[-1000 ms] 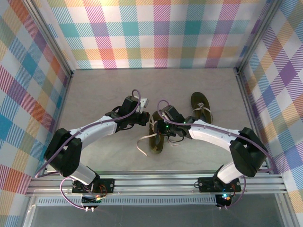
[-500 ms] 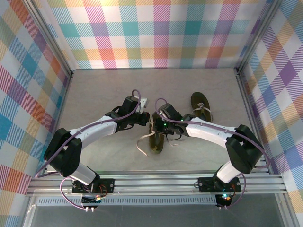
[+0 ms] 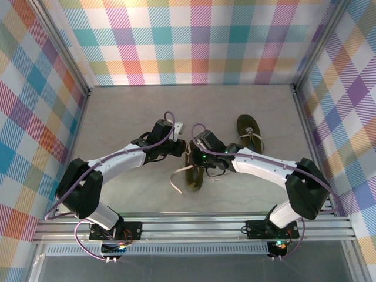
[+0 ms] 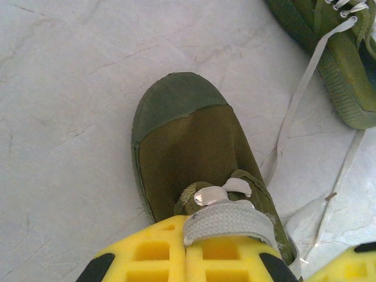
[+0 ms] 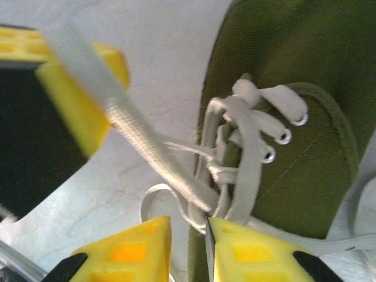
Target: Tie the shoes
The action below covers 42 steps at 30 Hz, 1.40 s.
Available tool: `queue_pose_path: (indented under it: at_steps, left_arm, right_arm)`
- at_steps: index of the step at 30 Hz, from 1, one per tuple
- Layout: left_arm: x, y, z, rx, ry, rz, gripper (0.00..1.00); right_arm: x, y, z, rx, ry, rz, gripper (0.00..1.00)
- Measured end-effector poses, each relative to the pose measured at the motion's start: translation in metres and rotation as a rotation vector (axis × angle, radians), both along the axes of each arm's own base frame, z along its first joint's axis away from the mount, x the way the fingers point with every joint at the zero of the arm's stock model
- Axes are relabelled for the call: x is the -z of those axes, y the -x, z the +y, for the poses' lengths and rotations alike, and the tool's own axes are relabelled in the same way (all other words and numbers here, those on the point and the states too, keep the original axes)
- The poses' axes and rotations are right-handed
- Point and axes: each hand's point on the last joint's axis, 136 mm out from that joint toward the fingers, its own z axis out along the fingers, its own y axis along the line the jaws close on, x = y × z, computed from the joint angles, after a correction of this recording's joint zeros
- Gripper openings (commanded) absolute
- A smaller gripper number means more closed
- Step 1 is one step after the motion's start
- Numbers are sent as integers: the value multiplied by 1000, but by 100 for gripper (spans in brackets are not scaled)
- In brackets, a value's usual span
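Two olive-brown shoes lie on the table. The nearer shoe [image 3: 195, 176] [image 4: 188, 147] [image 5: 294, 117] sits between both arms; the second shoe [image 3: 251, 134] [image 4: 346, 64] lies to its right. My left gripper [image 3: 181, 148] [image 4: 187, 226] hovers over the nearer shoe's tongue, shut on a flat pale lace [image 4: 229, 220] that runs taut across the right wrist view [image 5: 135, 135]. My right gripper [image 3: 198, 157] [image 5: 188, 226] sits at the shoe's lacing. Its jaws stand a narrow gap apart, and a small lace loop [image 5: 158, 202] lies just ahead of the tips, not pinched.
A loose lace end [image 3: 175, 179] trails on the table left of the nearer shoe. The second shoe's laces [image 4: 305, 94] spill toward the nearer one. Plaid walls [image 3: 47, 117] close in three sides, and an aluminium rail [image 3: 188, 226] runs along the near edge.
My right gripper has shifted slightly left over the nearer shoe's lacing. The left arm holds its place, still pinching the lace.
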Motion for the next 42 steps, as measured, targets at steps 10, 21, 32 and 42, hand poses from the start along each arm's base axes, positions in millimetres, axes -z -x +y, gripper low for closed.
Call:
queue_pose_path:
  at_steps: [10,21,32,42]
  left_arm:
    - [0,1,-1,7,6,3,0]
    - [0,1,-1,7,6,3,0]
    - [0,2,-2,11,9,6,0]
    - [0,2,-2,12,10,5,0]
  right_arm:
    - [5,1,0,4,21,-3,28]
    - [20,-6,2,19,65,10,34]
    - [31,-10,1,33,113,25,28]
    - [31,-11,0,38,127,26,14]
